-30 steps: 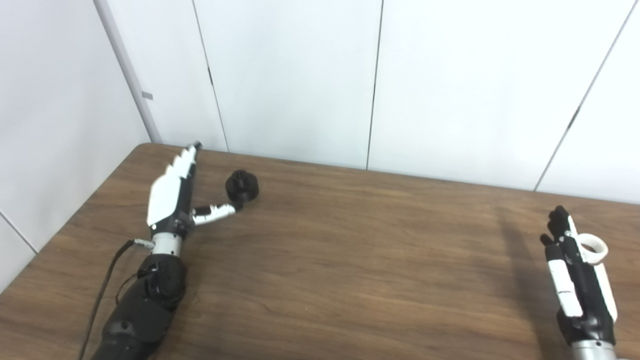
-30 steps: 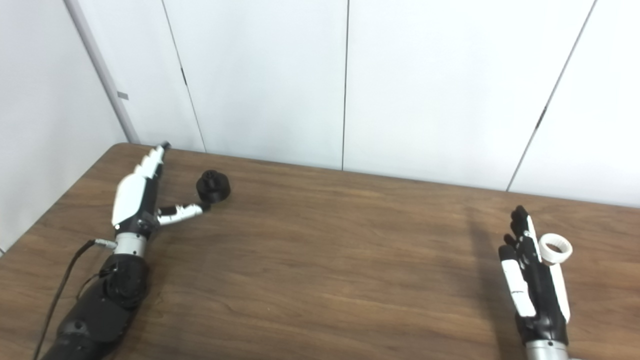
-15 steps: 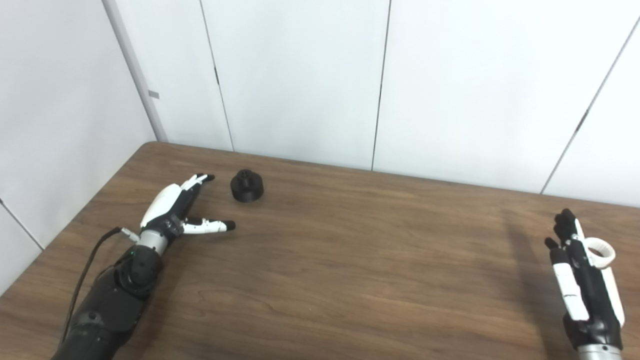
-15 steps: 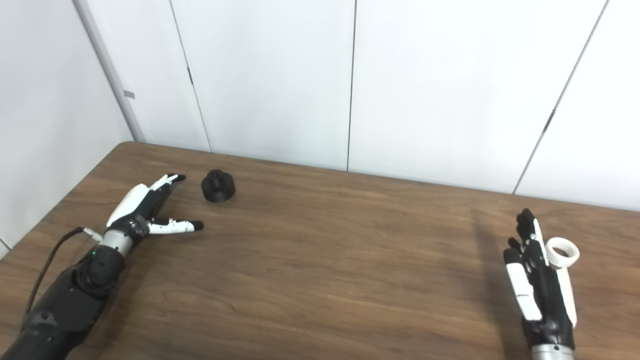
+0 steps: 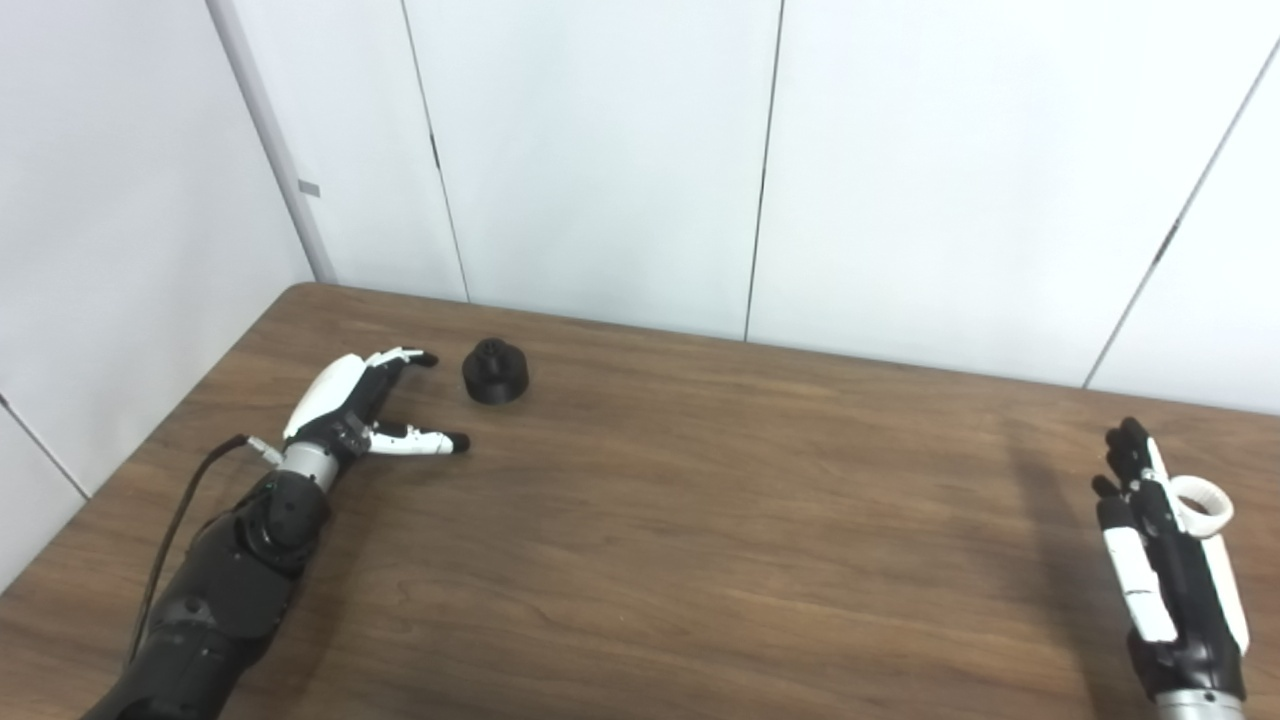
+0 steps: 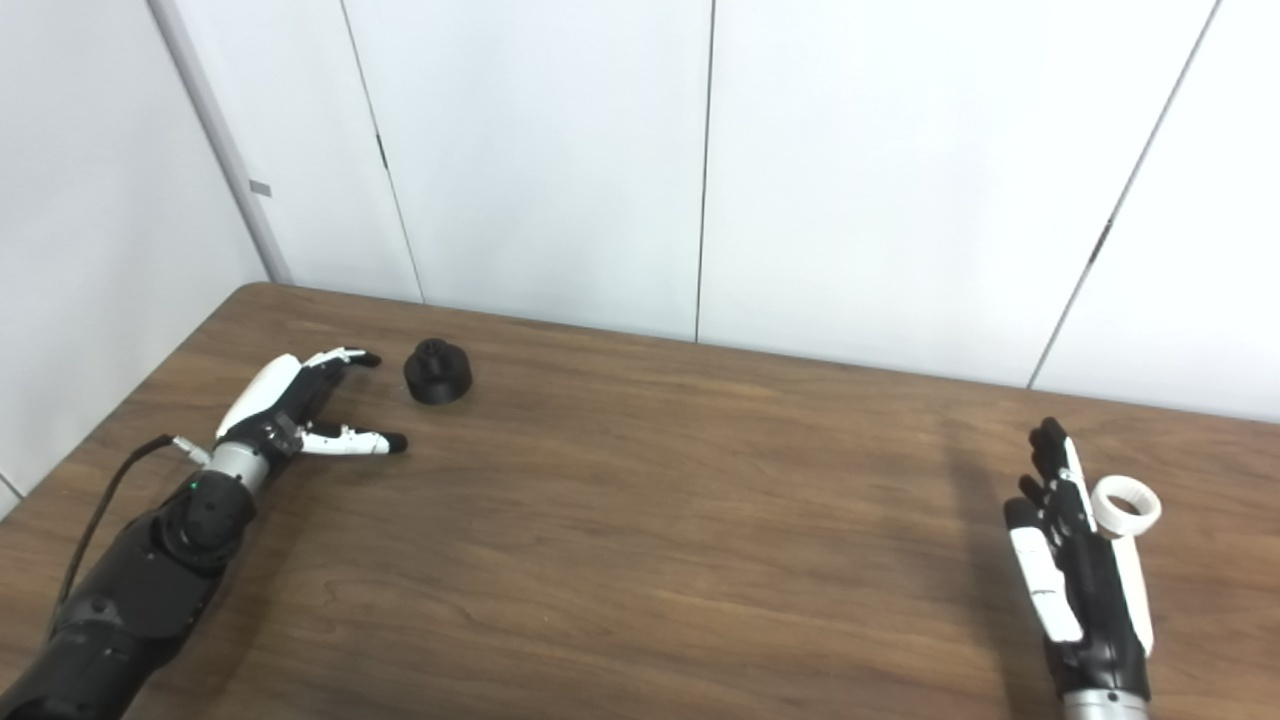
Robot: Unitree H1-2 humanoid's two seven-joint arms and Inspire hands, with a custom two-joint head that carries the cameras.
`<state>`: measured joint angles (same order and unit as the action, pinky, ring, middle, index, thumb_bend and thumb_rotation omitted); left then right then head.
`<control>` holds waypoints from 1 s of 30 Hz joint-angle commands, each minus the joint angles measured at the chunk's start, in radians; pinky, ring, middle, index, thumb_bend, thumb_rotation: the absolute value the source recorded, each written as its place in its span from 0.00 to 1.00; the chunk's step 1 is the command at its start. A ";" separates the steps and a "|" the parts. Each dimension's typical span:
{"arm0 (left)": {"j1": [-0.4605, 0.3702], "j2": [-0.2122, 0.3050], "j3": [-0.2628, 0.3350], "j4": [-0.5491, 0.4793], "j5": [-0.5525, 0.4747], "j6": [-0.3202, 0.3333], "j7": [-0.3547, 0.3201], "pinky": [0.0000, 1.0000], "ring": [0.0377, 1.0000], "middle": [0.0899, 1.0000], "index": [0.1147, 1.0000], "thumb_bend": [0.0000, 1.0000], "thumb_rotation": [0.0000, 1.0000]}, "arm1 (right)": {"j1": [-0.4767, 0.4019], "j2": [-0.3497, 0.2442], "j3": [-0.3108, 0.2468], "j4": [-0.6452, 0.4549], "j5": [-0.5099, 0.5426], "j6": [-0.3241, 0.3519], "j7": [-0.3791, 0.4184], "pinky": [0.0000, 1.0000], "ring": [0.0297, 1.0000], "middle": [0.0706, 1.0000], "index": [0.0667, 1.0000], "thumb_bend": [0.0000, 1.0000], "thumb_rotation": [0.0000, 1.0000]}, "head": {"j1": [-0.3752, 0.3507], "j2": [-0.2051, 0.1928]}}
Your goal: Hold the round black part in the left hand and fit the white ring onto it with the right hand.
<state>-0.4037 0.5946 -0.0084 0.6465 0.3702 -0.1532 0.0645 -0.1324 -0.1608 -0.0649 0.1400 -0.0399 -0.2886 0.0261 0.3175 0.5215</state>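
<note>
Hiding part of white ring point(image 5: 1200, 503) — right hand point(image 5: 1165, 570) | left hand point(image 5: 355, 405) spread

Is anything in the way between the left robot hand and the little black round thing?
No. The left robot hand is open, just beside the round black part, with only bare table between them.

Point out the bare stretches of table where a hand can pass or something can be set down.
The widest bare stretch is the middle of the table, between the black part and the right hand. The near edge between both arms is bare too. It is tight at far left, where the left hand lies open beside the black part, and at right, by the white ring.
</note>
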 commanded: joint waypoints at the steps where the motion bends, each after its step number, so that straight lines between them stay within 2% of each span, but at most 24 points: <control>1: -0.059 0.046 -0.002 0.019 0.008 -0.002 0.003 0.99 0.99 0.93 0.77 1.00 0.32 | 0.071 0.010 -0.002 0.051 0.010 -0.013 -0.006 0.97 1.00 0.98 0.97 0.42 0.84 | 0.001 -0.001; 9: -0.128 0.041 -0.057 0.135 0.033 -0.048 0.023 0.97 0.96 0.90 0.73 1.00 0.35 | 0.090 0.009 -0.007 0.016 0.034 -0.011 0.004 0.94 1.00 0.98 0.98 0.42 0.83 | 0.003 0.011; 15: -0.153 0.024 -0.078 0.171 0.030 -0.056 0.031 0.96 0.95 0.89 0.72 1.00 0.30 | 0.103 0.007 -0.003 -0.012 0.018 -0.008 -0.001 0.91 0.99 0.98 0.98 0.44 0.85 | -0.011 0.019; 20: -0.174 0.012 -0.094 0.208 0.029 -0.071 0.030 0.97 0.95 0.89 0.71 1.00 0.31 | 0.115 0.011 -0.002 -0.034 0.002 0.003 -0.007 0.95 0.99 0.97 0.97 0.44 0.85 | -0.022 0.025; 24: -0.195 0.008 -0.113 0.231 0.033 -0.071 0.024 0.95 0.94 0.89 0.71 1.00 0.33 | 0.123 0.018 -0.003 -0.054 0.010 0.016 -0.005 0.92 0.99 0.97 0.97 0.44 0.84 | -0.026 0.033; 30: -0.229 -0.012 -0.132 0.288 0.021 -0.090 0.022 0.91 0.93 0.88 0.71 1.00 0.31 | 0.131 0.026 0.001 -0.075 -0.009 0.025 -0.012 0.95 0.99 0.98 0.97 0.44 0.85 | -0.035 0.039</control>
<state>-0.6065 0.5890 -0.1301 0.9226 0.3964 -0.2217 0.1048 -0.0523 -0.1541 -0.0691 0.0356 -0.0501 -0.2627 0.0249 0.2853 0.5584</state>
